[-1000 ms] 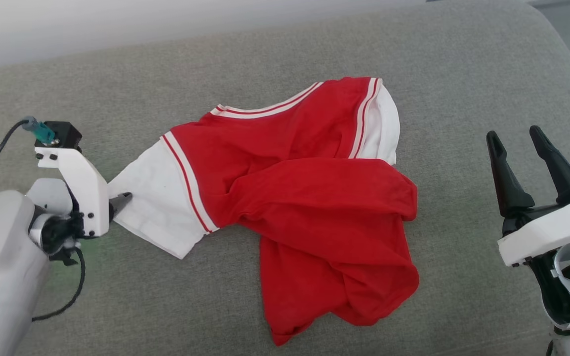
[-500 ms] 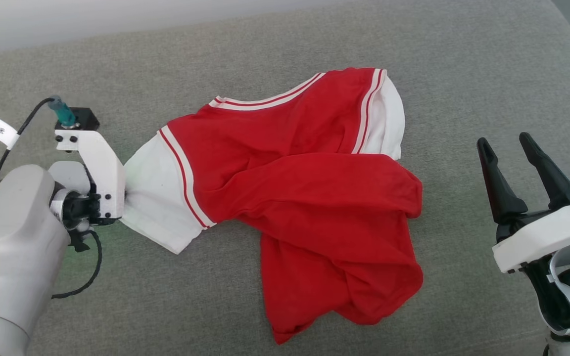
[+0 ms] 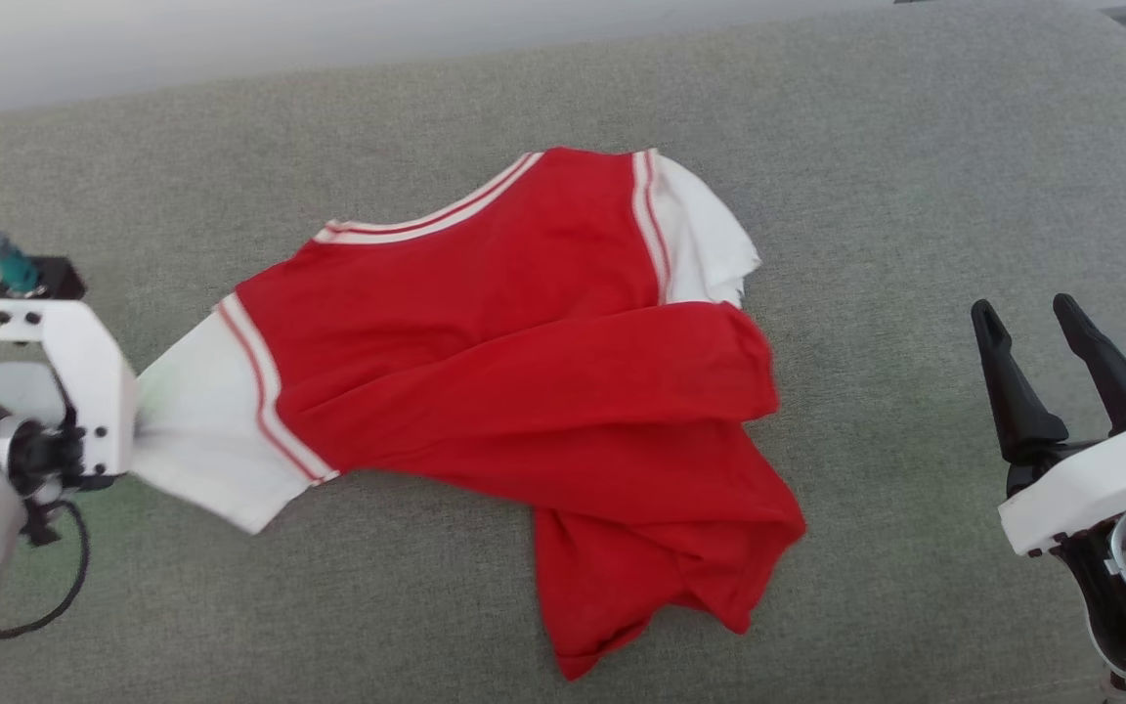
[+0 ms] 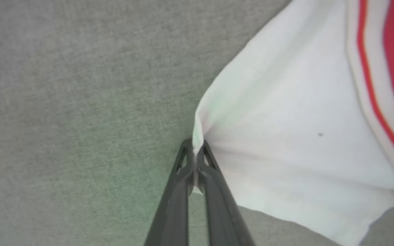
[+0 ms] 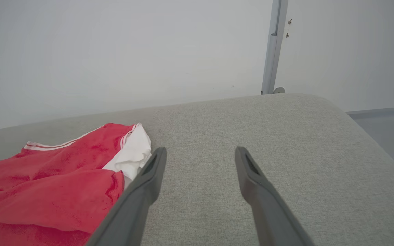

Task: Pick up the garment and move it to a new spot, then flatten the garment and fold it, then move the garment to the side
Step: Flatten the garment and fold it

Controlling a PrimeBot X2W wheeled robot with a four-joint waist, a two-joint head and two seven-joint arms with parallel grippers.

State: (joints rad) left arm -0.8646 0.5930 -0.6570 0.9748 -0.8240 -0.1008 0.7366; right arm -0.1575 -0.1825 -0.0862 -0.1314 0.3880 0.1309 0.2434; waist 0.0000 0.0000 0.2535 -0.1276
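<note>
The shirt lay rumpled on the grey cushion. Its long axis ran from one white sleeve at the robot's left, across the red body, to the other sleeve farther right, and the hem was bunched toward the front. The left gripper was pinched tight on the near sleeve's edge, and the cloth was drawn taut toward it. The right gripper hung spread wide and held nothing, well apart from the shirt, which lay to its left. The right gripper looked the nearer arm for the loose side.

head looks down, wrist views low, sharing garment
</note>
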